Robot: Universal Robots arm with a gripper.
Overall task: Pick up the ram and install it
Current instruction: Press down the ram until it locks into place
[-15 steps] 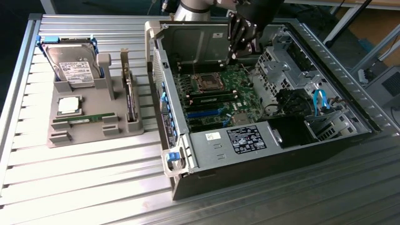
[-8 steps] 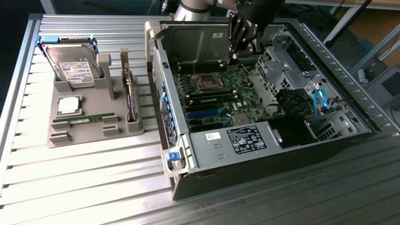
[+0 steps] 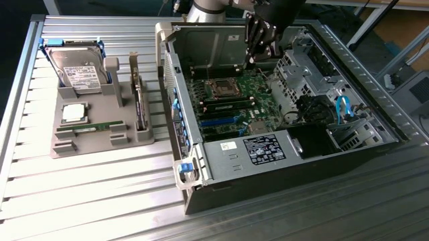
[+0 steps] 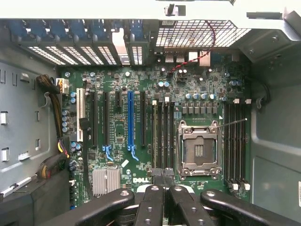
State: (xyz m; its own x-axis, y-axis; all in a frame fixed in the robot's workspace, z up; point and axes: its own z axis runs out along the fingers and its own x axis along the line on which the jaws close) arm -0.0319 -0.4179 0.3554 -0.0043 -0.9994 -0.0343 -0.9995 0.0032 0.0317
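Observation:
The ram [image 3: 90, 127] is a slim green stick lying in a slot of the grey holder tray [image 3: 100, 145], at the exterior view's left, outside the computer. My gripper [image 3: 258, 59] hangs inside the open computer case [image 3: 282, 150], over the green motherboard [image 3: 231, 108] and far from the ram. In the wrist view, the gripper [image 4: 164, 181] is shut, its black fingers [image 4: 153, 197] pressed together with nothing between them. The tips sit over one end of the long black memory slots [image 4: 163, 136], beside the empty silver processor socket [image 4: 198, 148].
The holder tray also carries a hard drive [image 3: 77, 70], a square silver processor chip [image 3: 74, 112] and an upright dark expansion card [image 3: 139, 108]. Case walls, a drive cage [image 3: 302, 75] and cables [image 3: 342, 108] surround the motherboard. All of it rests on a slatted metal table [image 3: 87, 191].

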